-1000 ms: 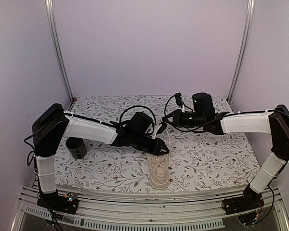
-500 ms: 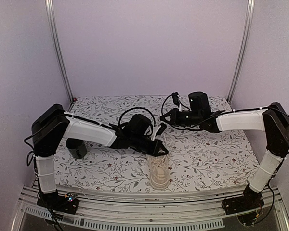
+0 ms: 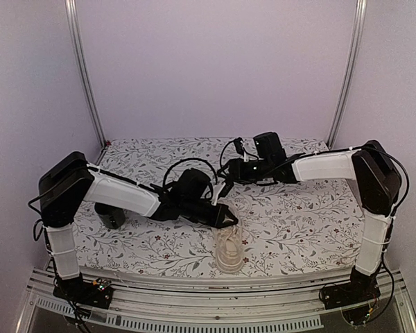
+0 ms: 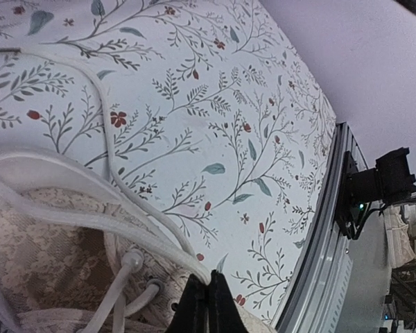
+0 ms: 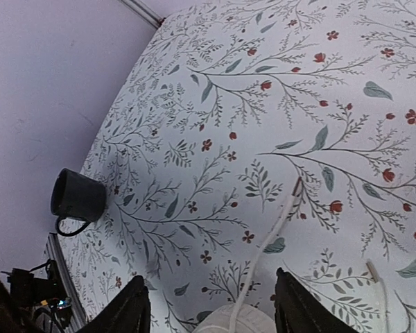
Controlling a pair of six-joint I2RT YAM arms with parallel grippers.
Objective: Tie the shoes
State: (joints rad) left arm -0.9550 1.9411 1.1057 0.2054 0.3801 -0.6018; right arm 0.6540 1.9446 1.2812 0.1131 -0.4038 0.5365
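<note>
No knot yet: our left gripper (image 4: 206, 305) pinches one lace (image 4: 109, 149) at the sneaker (image 3: 229, 251). Our right gripper (image 5: 211, 309) hangs apart above the other lace (image 5: 277, 222), which lies loose. All the tying remains.

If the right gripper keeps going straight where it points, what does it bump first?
Probably the loose lace lying just ahead of the open right gripper, then the flowered cloth. Depth is hard to judge.

You see one cream low-top sneaker (image 3: 230, 253), upright on its light sole, near the front edge of the floral worktop (image 3: 298, 222), lying front to back, pale laces (image 4: 106, 121) untied, loose ends trailing beyond it.
</note>
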